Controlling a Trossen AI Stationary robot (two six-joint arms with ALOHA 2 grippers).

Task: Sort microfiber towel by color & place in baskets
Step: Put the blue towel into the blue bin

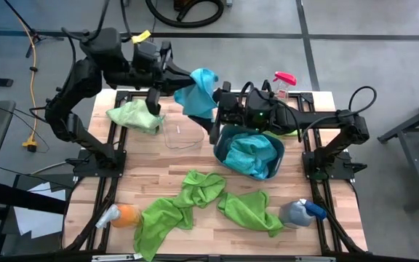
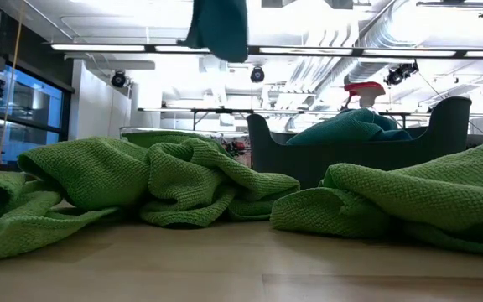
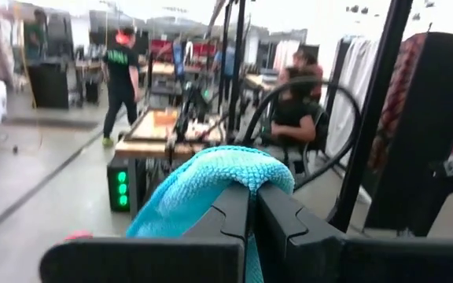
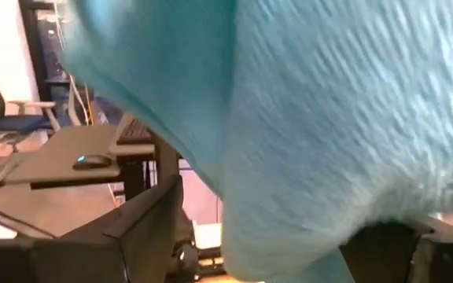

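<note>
A blue towel (image 1: pixel 198 91) hangs in the air over the table's far middle; in the low view it shows at the top (image 2: pixel 216 29). My left gripper (image 1: pixel 184 81) (image 3: pixel 254 192) is shut on it. My right gripper (image 1: pixel 218 103) (image 4: pixel 281 236) is open, with its fingers on either side of the towel's hanging part (image 4: pixel 305 134). The dark teal-blue basket (image 1: pixel 224 156) (image 2: pixel 443 134) holds blue towels (image 1: pixel 253 153). The clear basket (image 1: pixel 182 137) stands to its left, with a green towel (image 1: pixel 137 115) beside it. Three green towels (image 1: pixel 198 185) (image 1: pixel 162 218) (image 1: pixel 249 211) lie spread on the near table. My left gripper pinches a bunched fold of the blue towel (image 3: pixel 238 169) between its two fingers, and the cloth drapes over the fingertips. The fingers come about level from the table's left. The towel is lifted clear and hangs slack below. Whether my right gripper touches the towel, I cannot tell.
An orange spray bottle (image 1: pixel 118 217) lies at the near left and a blue-grey one (image 1: pixel 300 212) at the near right. A bottle with a red trigger (image 1: pixel 284 81) stands at the far right. Bare wood shows between the baskets and the green towels. People stand in the room beyond.
</note>
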